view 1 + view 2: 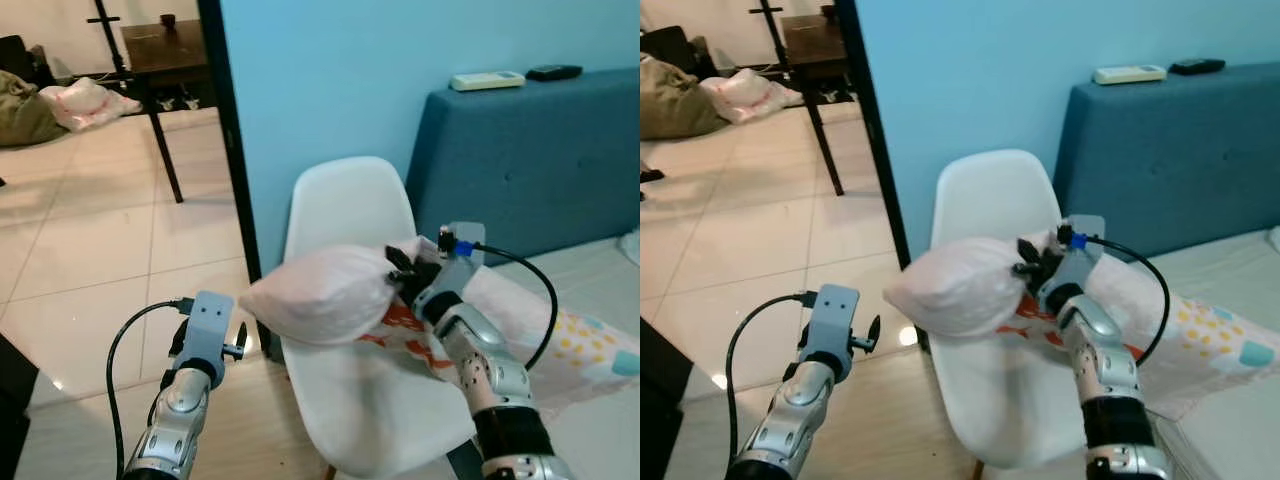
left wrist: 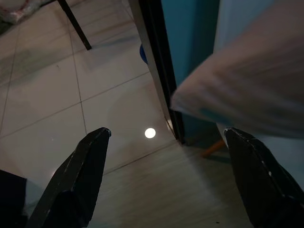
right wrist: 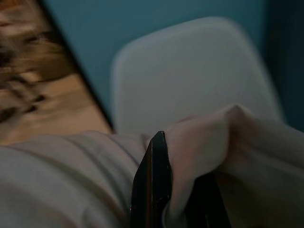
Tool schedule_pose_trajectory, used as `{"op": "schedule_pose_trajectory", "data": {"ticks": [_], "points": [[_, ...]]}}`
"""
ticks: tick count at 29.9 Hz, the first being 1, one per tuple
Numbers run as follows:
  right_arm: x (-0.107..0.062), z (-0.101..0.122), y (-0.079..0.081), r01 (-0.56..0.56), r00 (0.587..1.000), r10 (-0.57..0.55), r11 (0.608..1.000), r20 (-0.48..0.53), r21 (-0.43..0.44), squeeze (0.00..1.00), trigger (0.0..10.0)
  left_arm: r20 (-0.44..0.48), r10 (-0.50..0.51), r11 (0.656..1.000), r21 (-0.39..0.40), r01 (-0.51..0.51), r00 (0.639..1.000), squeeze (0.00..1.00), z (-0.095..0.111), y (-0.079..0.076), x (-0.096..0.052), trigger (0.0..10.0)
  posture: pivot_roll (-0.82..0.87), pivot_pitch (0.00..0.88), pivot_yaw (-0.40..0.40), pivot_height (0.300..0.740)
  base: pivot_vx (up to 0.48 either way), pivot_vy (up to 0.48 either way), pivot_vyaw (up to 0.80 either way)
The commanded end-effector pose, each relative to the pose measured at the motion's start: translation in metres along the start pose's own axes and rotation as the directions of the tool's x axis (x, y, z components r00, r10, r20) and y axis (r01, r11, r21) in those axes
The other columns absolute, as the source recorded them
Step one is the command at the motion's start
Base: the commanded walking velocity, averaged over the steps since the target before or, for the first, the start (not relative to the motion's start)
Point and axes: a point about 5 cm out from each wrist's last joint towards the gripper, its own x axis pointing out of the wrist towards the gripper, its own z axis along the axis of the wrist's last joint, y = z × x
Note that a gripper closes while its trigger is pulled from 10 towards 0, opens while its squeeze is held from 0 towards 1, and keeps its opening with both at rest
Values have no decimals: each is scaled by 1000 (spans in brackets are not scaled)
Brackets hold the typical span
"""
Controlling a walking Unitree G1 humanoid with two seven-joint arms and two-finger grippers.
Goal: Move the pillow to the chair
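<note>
Pale pink pillow (image 1: 325,292) on a white chair (image 1: 350,210) — teal wall (image 1: 330,80), dark blue headboard (image 1: 530,160), white sheet (image 1: 590,350).

The pillow (image 1: 325,292) is soft, creased pale-pink cloth. Beneath it, the chair (image 1: 350,210) is smooth matt white plastic. Beside the chair, the floor (image 1: 120,250) tiles shine glossy.

Blue wall (image 1: 330,70), tiled floor (image 1: 90,230), blue headboard (image 1: 530,160)
</note>
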Motion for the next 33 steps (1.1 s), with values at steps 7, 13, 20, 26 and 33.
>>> {"op": "schedule_pose_trajectory", "data": {"ticks": [7, 13, 20, 26, 33], "points": [[14, 37, -27, 189, 978, -175, 974, 115, -126, 0, 10000, -21, -16, 1000, 4, 16, 1000, 0, -5, -3, -5, 10000, -35, 18, 8, 740, 0, 0, 0], [27, 63, -27, 208, 966, -179, 967, 187, -147, 0, 10000, -22, -18, 1000, -2, 18, 1000, 0, -6, -4, -8, 10000, -30, 31, 6, 740, 0, 0, 0], [56, 95, 23, 70, 960, 14, 954, 279, -291, 0, 10000, -29, -29, 1000, -11, 29, 999, 0, -10, -9, -19, 10000, -8, 73, -4, 740, 0, 0, 0], [66, 85, 61, -23, 958, 142, 904, 250, -428, 0, 10000, -45, -21, 1000, -11, 21, 999, 0, -15, -6, -30, 10000, 23, 107, -11, 740, 0, 0, 0], [50, -9, 108, -326, 941, 337, 868, -38, -375, 0, 10000, -77, 6, 1000, -7, -7, 997, 0, -21, 3, -48, 10000, 47, 166, -13, 740, 0, 0, 0]]}}
